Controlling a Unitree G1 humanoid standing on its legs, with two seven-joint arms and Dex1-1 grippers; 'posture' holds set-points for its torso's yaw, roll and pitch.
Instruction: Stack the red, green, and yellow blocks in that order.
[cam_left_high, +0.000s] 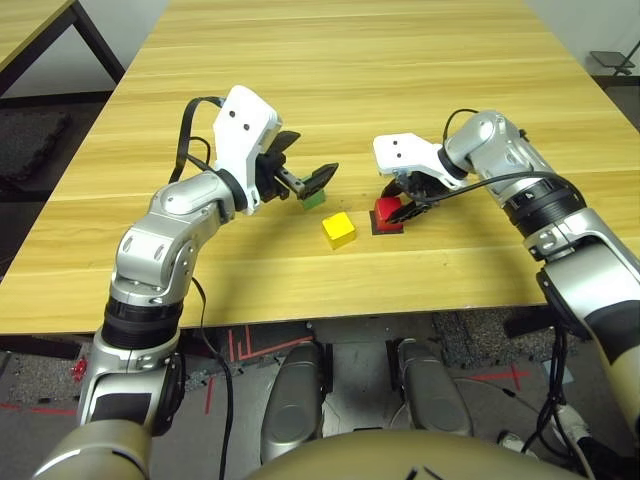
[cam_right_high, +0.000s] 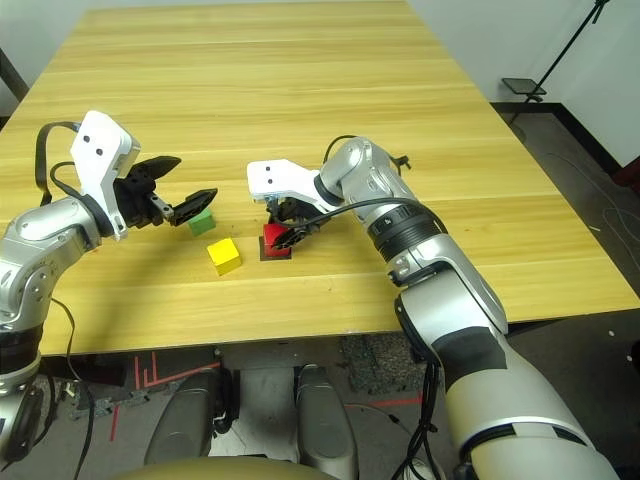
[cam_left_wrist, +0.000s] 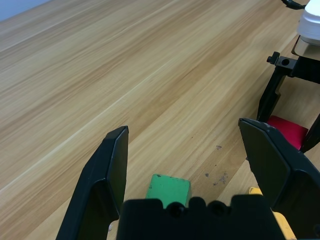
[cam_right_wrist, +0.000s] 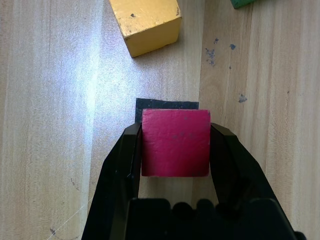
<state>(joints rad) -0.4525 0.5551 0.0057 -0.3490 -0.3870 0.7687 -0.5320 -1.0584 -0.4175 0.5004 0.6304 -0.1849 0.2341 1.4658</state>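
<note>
The yellow block is seen nearest, a little below the middle of the left eye view. It is set flat on the wooden desk, and nothing is touching it.

Just to the right of it, and a bit higher in the picture, the red block is found. It is placed on a flat black patch. The right tool is closed on the red block. In the right wrist view one black finger is pressed against each side of the cube, and a strip of the black patch is seen past the far edge of the cube. The yellow block is seen beyond it, near the top of that view.

To the upper left of the yellow block, the green block is found on the desk. The left tool is held open over it. In the left wrist view its two fingers are spread wide, the green block is seen low between them, and it is not touched by either finger. The red block is seen at the right edge of that view, with the other tool around it.

Farther back, the desk is shown as long light boards up to the top of the picture.
</note>
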